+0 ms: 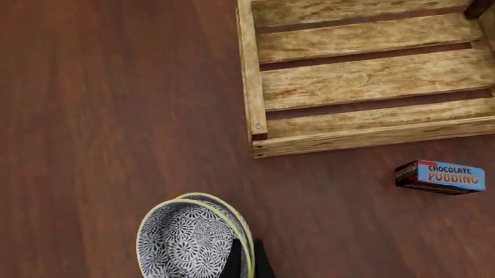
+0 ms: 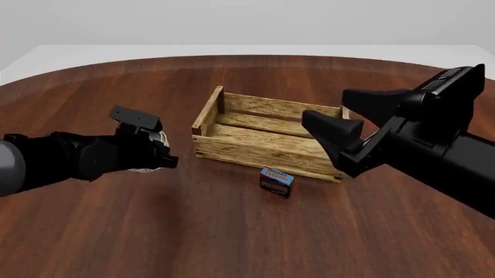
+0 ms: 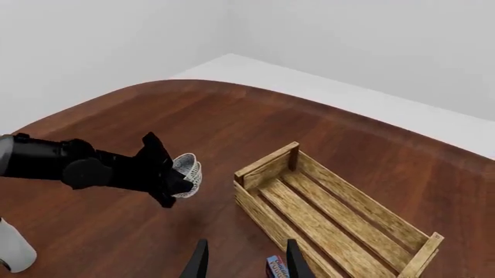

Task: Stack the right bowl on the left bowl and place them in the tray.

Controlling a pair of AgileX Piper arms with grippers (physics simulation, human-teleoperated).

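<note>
Two patterned white bowls with yellow-green rims sit nested one inside the other [image 1: 189,243]. My left gripper [image 1: 246,263] is shut on their rim and holds them tilted, to the left of the tray. In the front view the bowls [image 2: 157,139] peek out behind the left gripper [image 2: 161,155]. They also show in the right wrist view [image 3: 188,168]. The tray [image 2: 267,152] is a light-brown slatted wooden crate in the middle of the table, with nothing in it [image 1: 371,81] [image 3: 332,217]. My right gripper [image 2: 326,105] is open and empty, raised over the tray's right end [image 3: 246,263].
A small blue-topped chocolate pudding carton [image 2: 277,180] lies on the table just in front of the tray, and shows in the left wrist view [image 1: 441,176] and the right wrist view [image 3: 276,267]. The dark wooden table [image 2: 232,243] is round.
</note>
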